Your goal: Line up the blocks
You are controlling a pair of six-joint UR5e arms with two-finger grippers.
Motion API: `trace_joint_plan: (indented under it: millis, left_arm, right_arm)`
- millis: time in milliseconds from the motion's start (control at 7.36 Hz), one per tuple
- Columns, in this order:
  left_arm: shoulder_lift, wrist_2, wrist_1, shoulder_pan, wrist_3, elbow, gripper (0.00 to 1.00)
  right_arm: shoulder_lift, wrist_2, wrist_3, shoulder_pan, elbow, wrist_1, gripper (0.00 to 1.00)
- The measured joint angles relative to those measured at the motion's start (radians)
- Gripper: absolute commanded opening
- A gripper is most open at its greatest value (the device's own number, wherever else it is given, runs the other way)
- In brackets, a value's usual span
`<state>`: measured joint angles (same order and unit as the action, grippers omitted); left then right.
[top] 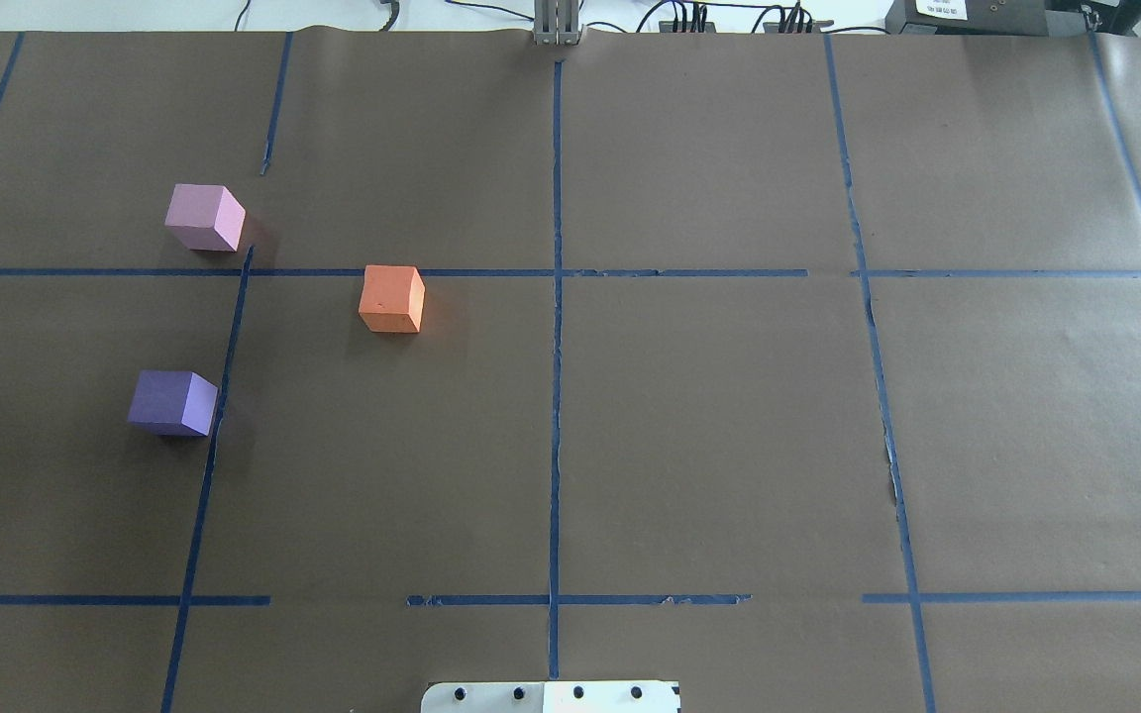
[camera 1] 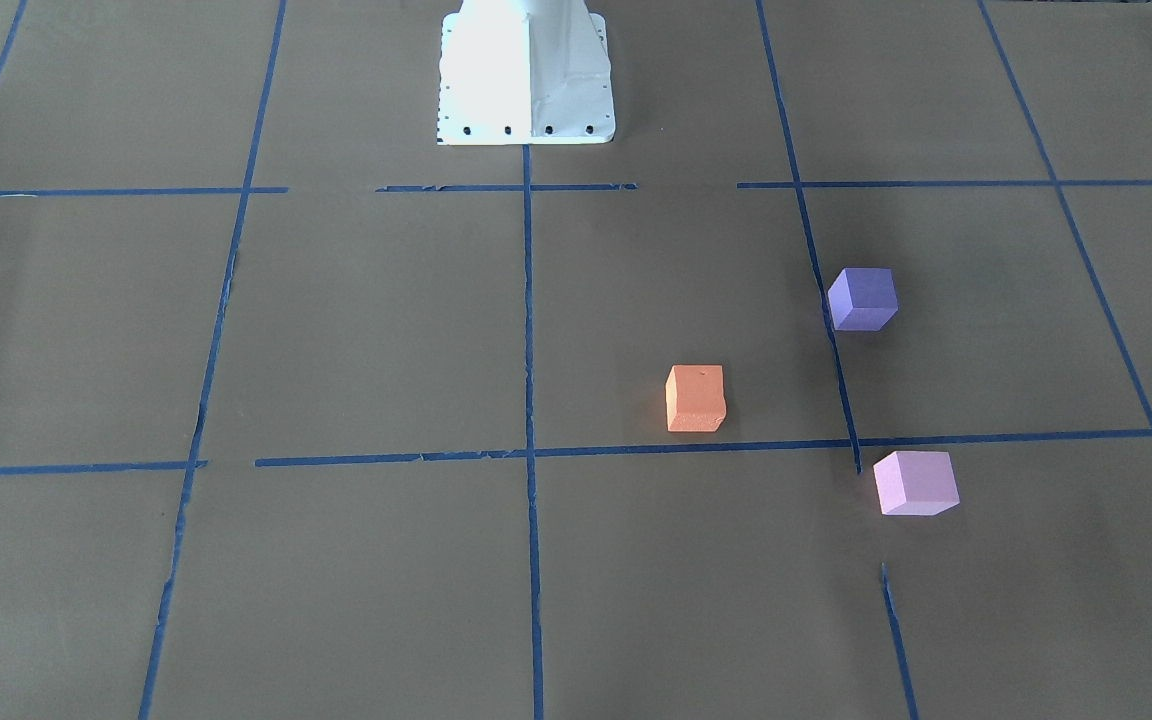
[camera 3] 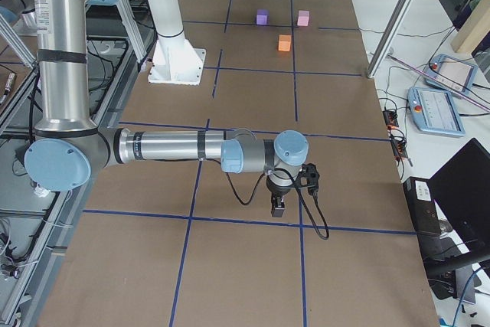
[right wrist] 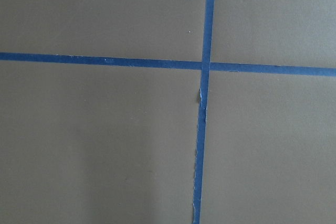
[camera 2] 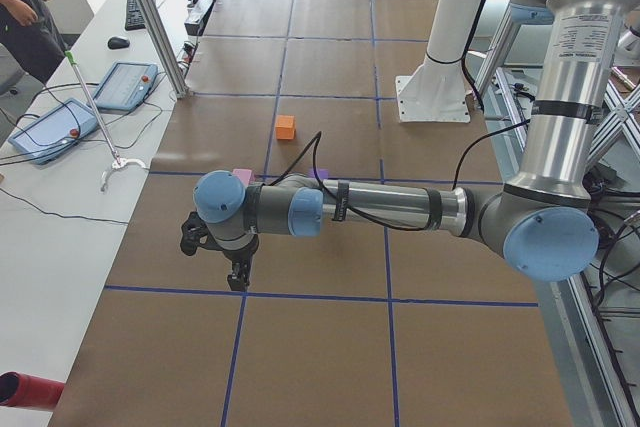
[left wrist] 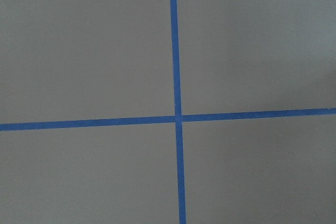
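Three cubes lie apart on the brown paper. The orange block [top: 391, 298] [camera 1: 695, 398] sits near a tape line. The dark violet-purple block [top: 172, 402] [camera 1: 863, 298] and the pale pink-lilac block [top: 204, 217] [camera 1: 916, 483] lie on my left side. My left gripper [camera 2: 238, 277] shows only in the exterior left view, hanging over the table's left end, short of the blocks; it is open. My right gripper [camera 3: 278, 208] shows only in the exterior right view, far from the blocks [camera 3: 285, 43]; it is open. Both wrist views show only tape lines.
The white robot base [camera 1: 526, 75] [top: 551, 696] stands at the table's near edge. Blue tape grid lines [top: 557, 297] cross the paper. A side bench with teach pendants [camera 2: 52, 130] [camera 3: 436, 109] and an operator [camera 2: 25, 7] runs along the far edge.
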<state>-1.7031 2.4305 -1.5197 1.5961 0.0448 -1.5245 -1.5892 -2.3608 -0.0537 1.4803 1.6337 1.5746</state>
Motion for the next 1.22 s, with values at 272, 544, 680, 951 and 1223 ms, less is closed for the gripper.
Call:
trace_joint_plan:
  millis: [272,544,680,951,1223]
  left_arm:
    - [0.008,-0.001,0.011,-0.003,0.012,0.006,1.0]
    - [0.021,-0.001,0.011,-0.005,0.011,0.005,1.0]
    - [0.017,0.0,0.011,-0.006,0.005,0.003,1.0]
    - [-0.054,0.0,0.012,-0.087,-0.066,-0.015,1.0]
    - [-0.155,-0.001,0.008,-0.242,-0.242,-0.064,1.0]
  right_arm:
    - [0.0,0.0,0.0,0.0,0.0,0.0,1.0]
    - [0.0,0.0,0.0,0.0,0.0,-0.001,1.0]
    - [0.0,0.0,0.0,0.0,0.0,-0.001,1.0]
    - [0.0,0.0,0.0,0.0,0.0,-0.001,1.0]
    - [0.0,0.0,0.0,0.0,0.0,0.0,1.0]
